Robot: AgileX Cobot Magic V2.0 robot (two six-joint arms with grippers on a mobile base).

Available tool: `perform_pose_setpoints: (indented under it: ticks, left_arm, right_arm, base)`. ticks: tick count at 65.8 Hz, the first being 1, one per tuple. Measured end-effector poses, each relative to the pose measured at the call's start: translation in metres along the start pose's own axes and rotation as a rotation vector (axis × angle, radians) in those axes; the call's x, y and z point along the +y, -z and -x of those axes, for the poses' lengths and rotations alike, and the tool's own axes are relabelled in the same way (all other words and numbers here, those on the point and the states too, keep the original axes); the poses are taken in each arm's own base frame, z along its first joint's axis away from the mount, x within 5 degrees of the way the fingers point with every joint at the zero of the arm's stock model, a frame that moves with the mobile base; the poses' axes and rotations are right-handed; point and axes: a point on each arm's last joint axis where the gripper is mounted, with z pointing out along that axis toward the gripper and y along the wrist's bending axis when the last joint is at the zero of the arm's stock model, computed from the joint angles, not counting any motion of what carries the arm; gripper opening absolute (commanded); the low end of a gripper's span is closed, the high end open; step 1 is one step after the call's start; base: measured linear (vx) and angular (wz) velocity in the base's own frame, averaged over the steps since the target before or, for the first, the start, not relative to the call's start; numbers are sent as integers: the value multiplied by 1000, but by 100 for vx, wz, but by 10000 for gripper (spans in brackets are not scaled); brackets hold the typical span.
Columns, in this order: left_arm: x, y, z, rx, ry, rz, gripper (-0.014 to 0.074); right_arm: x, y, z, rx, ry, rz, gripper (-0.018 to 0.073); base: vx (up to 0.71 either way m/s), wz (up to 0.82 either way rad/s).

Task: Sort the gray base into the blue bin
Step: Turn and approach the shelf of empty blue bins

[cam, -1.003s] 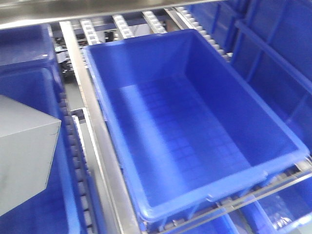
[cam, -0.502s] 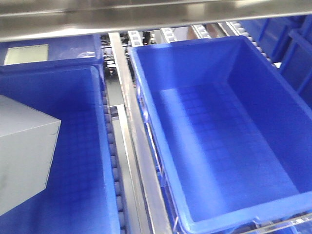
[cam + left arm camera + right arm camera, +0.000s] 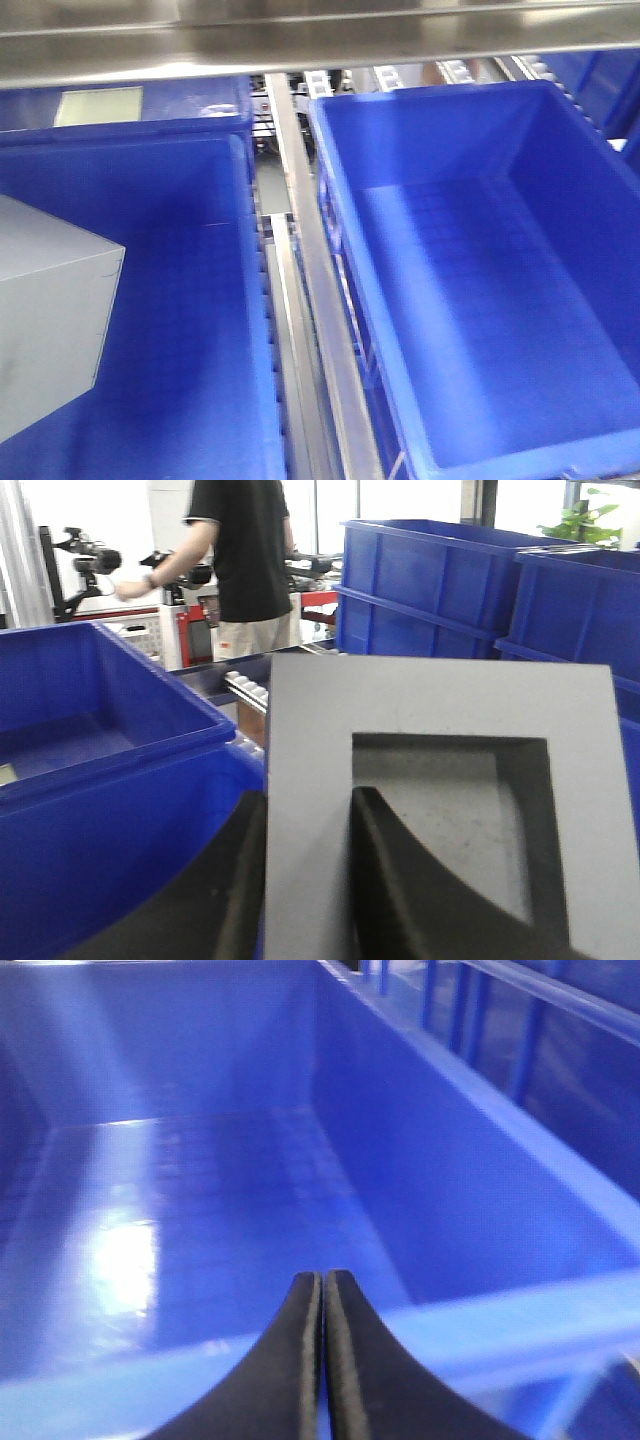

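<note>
**Item 1, nearest.** Left gripper (image 3: pixel 308 815), fingers clamped across one wall of the gray base (image 3: pixel 440 730): one finger (image 3: pixel 385 880) sits inside the square recess, the other on the outer face. The base is carried in the air. From the front it hangs at 8 o'clock, over the open blue bin (image 3: pixel 130 170) and apart from its floor

**Item 2.** Right gripper (image 3: pixel 322 1282), fingers pressed together on nothing, poised over the near rim of a blue interior, probably the second bin (image 3: pixel 335 200) at 3 o'clock

**Item 3.** Steel roller rail (image 3: pixel 310 300) between the two bins, running from 6 to 12 o'clock

**Item 4.** Steel shelf edge (image 3: pixel 300 35) across 12 o'clock

**Item 5, farthest.** Stacked blue crates (image 3: pixel 430 580) at 1 o'clock behind the base, and a person in a black shirt (image 3: pixel 245 550) at 11 o'clock

**Step in hand (judged).** Carry is still under way and release is pending. The next move calls for finishing the turn toward the bin with the base held up, then lowering the base inside the bin walls, spreading the fingers, then lifting the inner finger clear of the recess
</note>
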Motion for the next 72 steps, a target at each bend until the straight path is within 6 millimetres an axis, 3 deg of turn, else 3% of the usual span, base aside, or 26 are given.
perform_pose_setpoints:
  ticks: [72]
  left_arm:
    - [0,0,0,0,0,0,-6]
  right_arm:
    - [0,0,4,-37,0,0,-5]
  base:
    - [1,11]
